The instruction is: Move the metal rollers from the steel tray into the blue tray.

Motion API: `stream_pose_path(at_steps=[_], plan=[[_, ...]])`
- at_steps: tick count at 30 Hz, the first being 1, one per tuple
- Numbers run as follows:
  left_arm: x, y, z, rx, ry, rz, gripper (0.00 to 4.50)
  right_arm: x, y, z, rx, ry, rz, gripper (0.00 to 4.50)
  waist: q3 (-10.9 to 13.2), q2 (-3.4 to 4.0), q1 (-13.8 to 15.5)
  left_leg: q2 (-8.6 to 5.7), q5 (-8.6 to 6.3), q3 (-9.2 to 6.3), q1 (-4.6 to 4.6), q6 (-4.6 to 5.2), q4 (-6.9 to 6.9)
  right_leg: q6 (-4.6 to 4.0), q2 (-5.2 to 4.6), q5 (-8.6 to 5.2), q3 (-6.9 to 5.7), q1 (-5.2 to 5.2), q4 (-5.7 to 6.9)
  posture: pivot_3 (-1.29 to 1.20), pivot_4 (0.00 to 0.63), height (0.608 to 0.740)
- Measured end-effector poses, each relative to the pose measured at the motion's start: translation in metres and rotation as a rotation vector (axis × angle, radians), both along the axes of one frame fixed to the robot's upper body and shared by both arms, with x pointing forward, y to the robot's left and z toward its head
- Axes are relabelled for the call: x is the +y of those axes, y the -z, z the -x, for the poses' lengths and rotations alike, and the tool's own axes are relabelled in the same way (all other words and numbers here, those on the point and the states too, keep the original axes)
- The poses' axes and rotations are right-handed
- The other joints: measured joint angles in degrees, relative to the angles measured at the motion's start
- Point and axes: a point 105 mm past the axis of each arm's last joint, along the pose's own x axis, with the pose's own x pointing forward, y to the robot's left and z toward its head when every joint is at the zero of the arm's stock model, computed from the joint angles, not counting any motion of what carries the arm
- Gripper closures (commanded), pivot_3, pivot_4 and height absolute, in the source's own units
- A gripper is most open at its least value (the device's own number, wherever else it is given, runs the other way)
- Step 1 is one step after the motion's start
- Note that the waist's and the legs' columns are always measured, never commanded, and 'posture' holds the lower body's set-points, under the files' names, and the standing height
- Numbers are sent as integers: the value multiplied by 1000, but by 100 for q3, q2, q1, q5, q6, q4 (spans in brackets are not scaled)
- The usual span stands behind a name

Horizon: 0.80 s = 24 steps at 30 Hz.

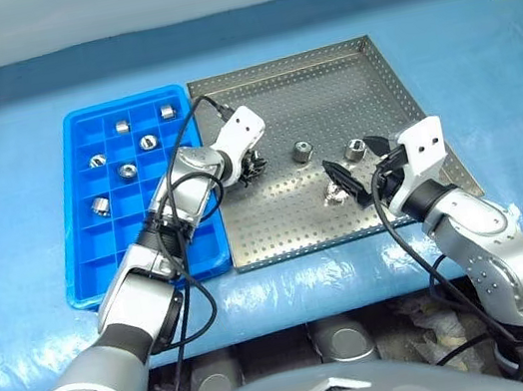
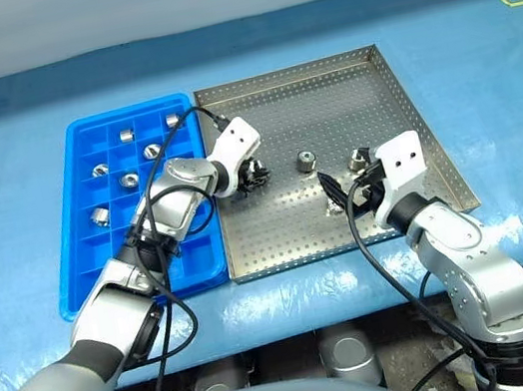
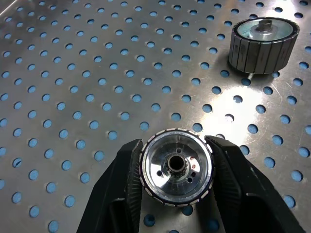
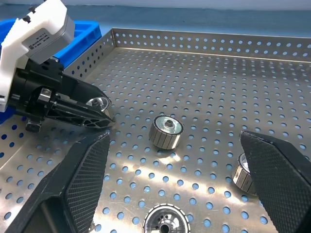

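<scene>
six rollers point(image 1: 128, 172) in blue tray point(image 1: 112, 267), four on steel tray point(image 1: 323, 83)

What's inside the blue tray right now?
Six metal rollers sit in separate compartments of the blue tray. The left arm covers some right-hand compartments, so their contents can't be seen.

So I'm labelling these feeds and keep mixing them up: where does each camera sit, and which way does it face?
Left and right eye views: on the head, looking forward and down at the perforated steel tray and blue compartmented plastic tray; both arms show.
Left wrist view: along the left pincer, shut on a shiny metal roller.
Right wrist view: along the open right pincer, facing the left pincer.
Shared: both wrist views show the upright roller on the steel tray.
</scene>
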Motion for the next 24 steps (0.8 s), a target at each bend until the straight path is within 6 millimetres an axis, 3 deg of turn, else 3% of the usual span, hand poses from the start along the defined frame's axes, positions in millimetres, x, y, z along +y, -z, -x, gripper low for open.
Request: stream_pose_path(at_steps=[5,9,12,19,24], plan=[[3,-7,-2,2,-15,51,2807,0,0,-1,1,-3,-1,0,0,0,19,0,0,0,0,0,0,0,0,0,-1,0,0,-144,150,740],[3,-36,0,-33,9,221,2807,0,1,-4,3,-3,-2,0,0,1,21,2,0,0,0,0,-2,0,0,0,0,0,0,-137,150,740],[15,-58,5,-60,31,323,2807,2,0,-5,3,-14,-1,0,0,2,20,4,0,-1,3,0,-3,-1,1,0,-1,0,3,-127,150,740],[71,-71,23,-103,-47,334,2807,7,2,-6,8,-37,-3,0,0,2,43,5,1,-1,5,-1,3,-1,1,0,0,0,11,-72,150,740],[129,-86,55,-165,-191,257,2807,15,4,-8,20,-82,-10,0,3,1,127,9,1,-2,8,-1,-3,-4,2,-2,-3,-1,13,14,150,740]])
